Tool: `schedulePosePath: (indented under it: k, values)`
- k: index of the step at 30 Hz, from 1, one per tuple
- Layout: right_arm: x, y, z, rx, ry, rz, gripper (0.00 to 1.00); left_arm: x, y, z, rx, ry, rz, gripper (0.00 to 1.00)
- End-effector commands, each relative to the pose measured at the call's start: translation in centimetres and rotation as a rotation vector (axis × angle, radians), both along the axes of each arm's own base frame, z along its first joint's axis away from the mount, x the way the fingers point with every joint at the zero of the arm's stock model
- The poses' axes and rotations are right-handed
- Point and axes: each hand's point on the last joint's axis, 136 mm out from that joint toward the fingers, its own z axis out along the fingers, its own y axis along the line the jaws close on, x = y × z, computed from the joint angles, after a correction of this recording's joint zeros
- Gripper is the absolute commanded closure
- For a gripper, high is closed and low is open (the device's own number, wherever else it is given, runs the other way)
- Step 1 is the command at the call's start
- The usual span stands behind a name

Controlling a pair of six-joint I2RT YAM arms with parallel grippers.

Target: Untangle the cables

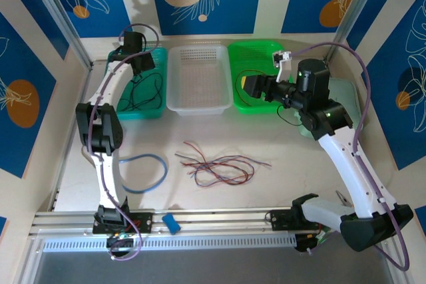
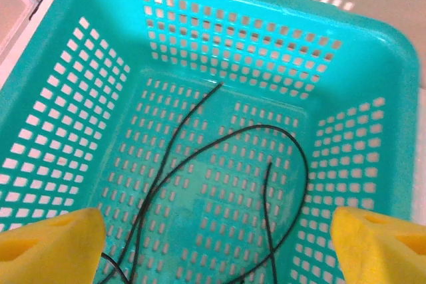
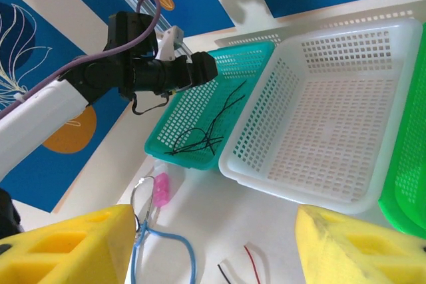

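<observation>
Left gripper [image 2: 213, 254]: open, its 2 yellow fingers [image 2: 50, 244] spread to the bottom corners of the left wrist view, gripping nothing.
Under it: the teal basket [image 2: 373, 51]; the gripper hovers above the basket's inside, tilted down at the floor.
Black cable [image 2: 266, 128]: lies loose on the teal basket's perforated floor in 1 wide loop with free ends, clear of both fingers.
Right gripper [image 3: 213, 251]: open, 2 yellow fingers [image 3: 66, 244] well apart, no cable between them.
Its place: in the top view it hangs over the left part of the green basket [image 1: 263, 54], pointing left across the row of baskets.
White basket [image 1: 200, 78]: between the teal and green ones, side by side with each.
Cables [image 1: 216, 164]: 1 loose tangle of red, black and pale strands on the table [image 1: 299, 164], in front of the white basket, between the 2 arms and well apart from both grippers.
Red end [image 3: 251, 256]: in the right wrist view, 1 red tip and 1 black tip lie on the table low between the fingers.
Hose [image 1: 153, 155]: thick light-blue loop on the table, left of the tangle, just beside the left arm.
</observation>
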Motion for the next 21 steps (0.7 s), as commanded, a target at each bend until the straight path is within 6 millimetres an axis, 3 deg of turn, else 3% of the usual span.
schedulePosePath:
  k: [1, 5, 10, 15, 21]
  values:
    - [-0.7, -0.7, -0.5, -0.012, 0.014, -0.015, 0.35, -0.8, -2.3, 2.1, 0.043, -0.079, -0.040, 0.12]
    - [-0.9, -1.4, -3.7, -0.057, 0.099, -0.047, 0.35, -2.4, -4.7, 3.2, 0.056, -0.117, -0.084, 0.12]
    - [-1.9, -3.9, -9.7, -0.123, 0.263, -0.183, 0.36, -5.3, -8.0, 4.5, 0.096, -0.144, -0.156, 0.12]
    - [-4.5, -7.1, -16.8, -0.165, 0.474, -0.361, 0.36, -10.2, -11.9, 4.7, 0.080, -0.193, -0.235, 0.12]
    - [-7.6, -10.4, -23.1, -0.221, 0.719, -0.574, 0.36, -15.7, -16.5, 4.7, 0.075, -0.203, -0.366, 0.12]
